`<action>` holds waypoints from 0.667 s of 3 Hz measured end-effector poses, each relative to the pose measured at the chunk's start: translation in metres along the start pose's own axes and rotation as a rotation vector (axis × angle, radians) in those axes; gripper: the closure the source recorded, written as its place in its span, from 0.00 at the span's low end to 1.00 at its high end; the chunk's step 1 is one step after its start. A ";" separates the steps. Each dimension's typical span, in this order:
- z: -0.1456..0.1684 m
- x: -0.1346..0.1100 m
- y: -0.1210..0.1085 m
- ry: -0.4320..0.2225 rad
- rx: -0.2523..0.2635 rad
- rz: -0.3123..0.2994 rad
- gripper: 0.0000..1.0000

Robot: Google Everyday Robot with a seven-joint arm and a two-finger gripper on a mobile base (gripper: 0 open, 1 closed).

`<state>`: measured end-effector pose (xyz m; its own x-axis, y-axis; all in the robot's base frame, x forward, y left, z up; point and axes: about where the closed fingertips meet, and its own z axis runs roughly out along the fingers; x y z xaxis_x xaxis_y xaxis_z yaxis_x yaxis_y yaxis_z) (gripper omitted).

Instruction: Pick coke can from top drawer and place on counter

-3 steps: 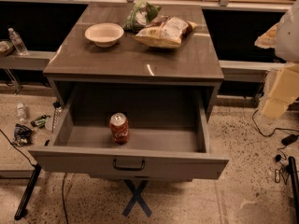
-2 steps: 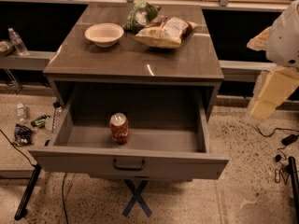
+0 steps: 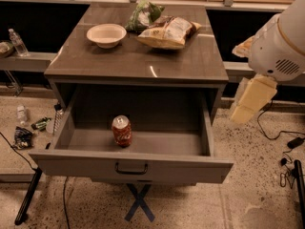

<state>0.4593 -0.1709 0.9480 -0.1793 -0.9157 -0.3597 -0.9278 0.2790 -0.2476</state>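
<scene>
The coke can is red with a silver top and stands upright on the floor of the open top drawer, left of its middle. The drawer is pulled fully out, with its dark pull handle at the front. The counter is the glossy dark top above it. My white arm comes in from the right edge. My gripper is the pale part hanging below it, just right of the cabinet's right side, well above and to the right of the can, holding nothing that I can see.
On the counter stand a white bowl, a green bag and a chip bag at the back. A water bottle stands on the ledge at left. Litter and cables lie on the floor to both sides. A blue X marks the floor under the drawer.
My arm has swung leftward and further into view, bringing the gripper closer to the cabinet's right side. The can and drawer have not moved.
</scene>
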 end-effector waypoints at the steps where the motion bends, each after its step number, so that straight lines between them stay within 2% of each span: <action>1: 0.014 -0.006 -0.002 -0.084 0.007 0.080 0.00; 2: 0.050 -0.027 -0.003 -0.235 -0.013 0.173 0.00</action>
<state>0.4839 -0.1323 0.9135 -0.2559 -0.7621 -0.5947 -0.8944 0.4201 -0.1535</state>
